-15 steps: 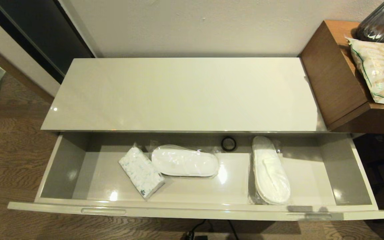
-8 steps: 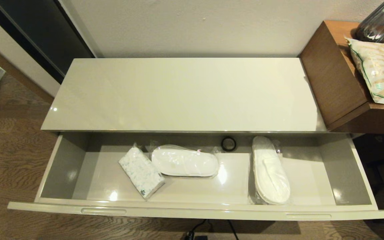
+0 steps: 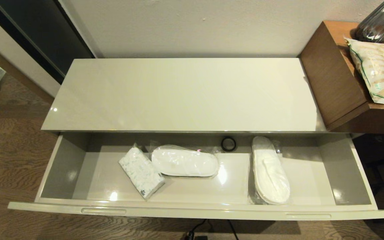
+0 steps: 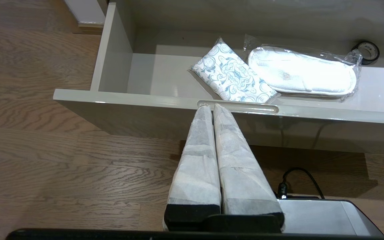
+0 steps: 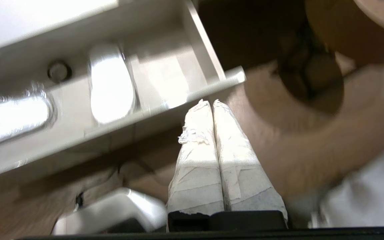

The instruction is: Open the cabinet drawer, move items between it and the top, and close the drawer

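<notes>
The cabinet drawer [image 3: 192, 210] stands pulled fully out below the bare cream-white top [image 3: 185, 95]. Two wrapped white slipper pairs lie inside: one crosswise near the middle [image 3: 184, 161] [image 4: 300, 74], the other lengthwise toward the right [image 3: 270, 170] [image 5: 111, 85]. Neither gripper shows in the head view. My left gripper [image 4: 211, 106] is shut and empty, its tips level with the left slot [image 4: 245, 108] of the drawer front. My right gripper [image 5: 208, 102] is shut and empty too, in front of and lower than the drawer's right end [image 5: 212, 85].
A patterned tissue pack [image 3: 141, 172] lies left of the middle slipper pair, and a black tape roll [image 3: 228, 144] sits at the drawer's back. The brown side table [image 3: 332, 76] on the right carries a bag [image 3: 380, 71] and a dark vase [image 3: 383, 21]. A black cable [image 4: 298, 176] lies on the floor.
One second ago the right gripper's tip showed at the drawer front's right slot; it has pulled back out of the head view. The drawer and its contents have not moved.
</notes>
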Available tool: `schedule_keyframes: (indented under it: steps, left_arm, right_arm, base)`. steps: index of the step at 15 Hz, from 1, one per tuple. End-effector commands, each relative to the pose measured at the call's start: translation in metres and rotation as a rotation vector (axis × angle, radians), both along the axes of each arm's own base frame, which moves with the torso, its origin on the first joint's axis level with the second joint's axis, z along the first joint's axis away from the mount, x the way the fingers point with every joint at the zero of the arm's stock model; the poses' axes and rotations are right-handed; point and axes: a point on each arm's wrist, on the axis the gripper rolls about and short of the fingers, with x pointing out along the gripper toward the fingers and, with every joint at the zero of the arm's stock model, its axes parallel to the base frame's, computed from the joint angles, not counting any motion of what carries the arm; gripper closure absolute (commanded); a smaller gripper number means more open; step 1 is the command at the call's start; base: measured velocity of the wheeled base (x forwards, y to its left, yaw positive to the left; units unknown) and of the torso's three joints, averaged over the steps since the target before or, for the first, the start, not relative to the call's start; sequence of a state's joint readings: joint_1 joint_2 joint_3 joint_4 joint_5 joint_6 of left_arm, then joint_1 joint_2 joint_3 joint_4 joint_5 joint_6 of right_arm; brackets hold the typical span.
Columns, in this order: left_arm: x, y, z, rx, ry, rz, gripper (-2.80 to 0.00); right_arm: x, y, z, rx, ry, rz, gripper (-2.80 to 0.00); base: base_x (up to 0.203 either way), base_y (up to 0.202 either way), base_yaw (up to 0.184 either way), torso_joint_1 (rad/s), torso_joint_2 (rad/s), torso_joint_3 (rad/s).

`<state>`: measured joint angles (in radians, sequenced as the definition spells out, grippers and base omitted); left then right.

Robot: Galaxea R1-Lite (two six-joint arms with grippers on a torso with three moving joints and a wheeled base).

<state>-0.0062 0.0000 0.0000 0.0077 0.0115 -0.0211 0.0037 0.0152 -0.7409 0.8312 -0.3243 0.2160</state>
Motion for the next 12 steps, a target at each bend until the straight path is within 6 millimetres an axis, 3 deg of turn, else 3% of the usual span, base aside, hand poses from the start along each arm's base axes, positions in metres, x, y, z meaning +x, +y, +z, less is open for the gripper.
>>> schedule_keyframes:
  steps: [1, 5, 7, 12]
  left_arm:
    - [0.0, 0.0, 0.0, 0.0, -0.002, 0.001, 0.0]
    - [0.0, 0.0, 0.0, 0.0, -0.002, 0.001, 0.0]
    - [0.0, 0.0, 0.0, 0.0, -0.002, 0.001, 0.0]
    - [0.0, 0.0, 0.0, 0.0, -0.002, 0.001, 0.0]
  right_arm:
    - [0.027, 0.0, -0.017, -0.06, -0.023, 0.01, 0.0]
    - [0.086, 0.002, -0.073, -0.182, -0.045, 0.102, 0.0]
    - [0.094, 0.008, -0.085, -0.223, -0.096, 0.33, 0.0]
    - [0.096, 0.008, -0.091, -0.244, -0.058, 0.337, 0.0]
  base:
    - [0.0, 0.0, 0.0, 0.0, 0.0, 0.0]
    - [0.0, 0.0, 0.0, 0.0, 0.0, 0.0]
    - [0.0, 0.0, 0.0, 0.0, 0.0, 0.0]
    - [0.0, 0.0, 0.0, 0.0, 0.0, 0.0]
